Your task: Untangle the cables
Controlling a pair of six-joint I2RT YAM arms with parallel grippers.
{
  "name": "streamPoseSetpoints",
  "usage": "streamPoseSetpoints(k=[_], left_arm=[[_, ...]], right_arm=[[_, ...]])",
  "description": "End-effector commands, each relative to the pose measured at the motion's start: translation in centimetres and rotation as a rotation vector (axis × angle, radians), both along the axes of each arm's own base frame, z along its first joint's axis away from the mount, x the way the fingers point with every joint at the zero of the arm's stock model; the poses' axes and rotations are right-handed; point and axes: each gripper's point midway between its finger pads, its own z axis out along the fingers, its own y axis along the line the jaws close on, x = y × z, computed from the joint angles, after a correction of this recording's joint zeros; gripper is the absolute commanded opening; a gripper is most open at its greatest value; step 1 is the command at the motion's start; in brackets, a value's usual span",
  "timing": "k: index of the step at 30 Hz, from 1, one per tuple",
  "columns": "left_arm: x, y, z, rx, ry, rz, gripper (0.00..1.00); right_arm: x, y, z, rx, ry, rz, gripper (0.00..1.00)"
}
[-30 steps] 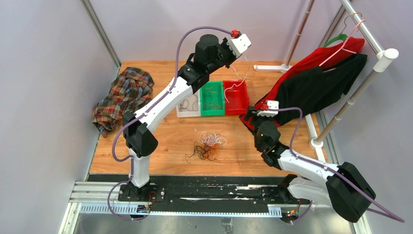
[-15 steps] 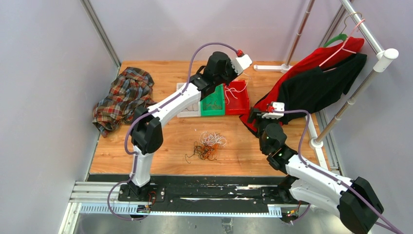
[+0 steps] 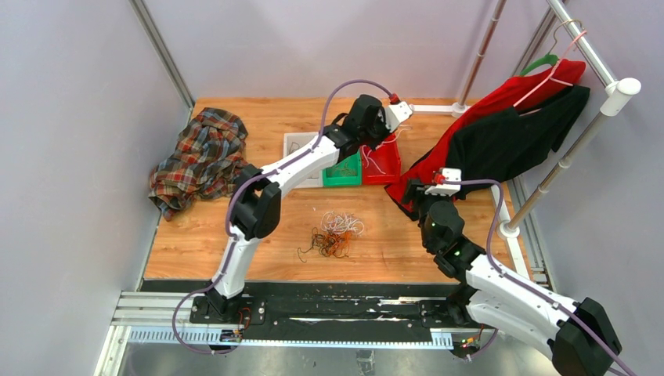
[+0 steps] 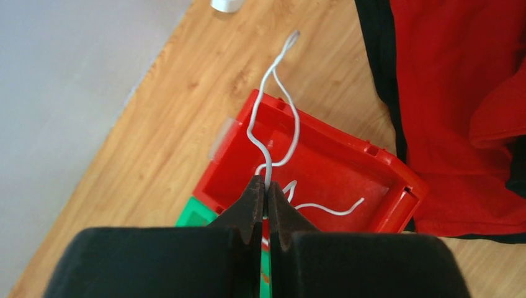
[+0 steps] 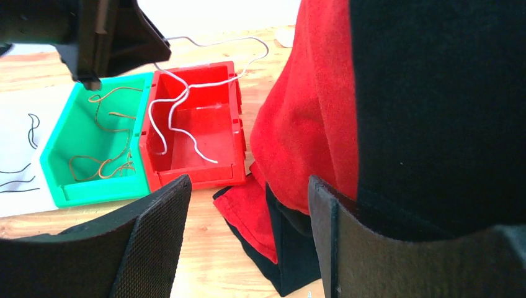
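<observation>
step: sorting white cable (image 4: pixel 273 93) into red bin (image 4: pixel 386 156)
left gripper (image 4: pixel 265 186): clamped on white cable, above red bin
right gripper (image 5: pixel 248 186): spread, empty
next: likely let go, then fetch from heap (image 3: pixel 333 235)

The top camera looks steeply down from above and behind over the whole desk (image 3: pixel 384 235). Both wrist cameras face the red bin (image 4: pixel 347 167) closely, left from above, right low from the side.

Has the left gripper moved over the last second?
Yes. The left gripper, jaws shut on a white cable, has moved in the top view from well behind the red bin to right over its far edge.
</observation>
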Motion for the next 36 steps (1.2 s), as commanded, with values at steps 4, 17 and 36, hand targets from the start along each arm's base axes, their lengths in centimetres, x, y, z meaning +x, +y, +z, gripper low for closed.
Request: streamPoseSetpoints(k=[4, 17, 36], left_arm=[[0.2, -1.7, -0.7, -0.024, 0.016, -0.001, 0.00], [-0.6, 2.2, 4.9, -0.076, 0.110, 0.012, 0.93], [-21.8, 15.0, -0.2, 0.026, 0.596, -0.252, 0.94]], right_arm=[[-0.2, -0.7, -0.3, -0.006, 0.008, -0.013, 0.68], [0.3, 0.8, 0.1, -0.065, 0.021, 0.064, 0.65], [1.4, 6.3, -3.0, -0.071, 0.242, 0.249, 0.64]])
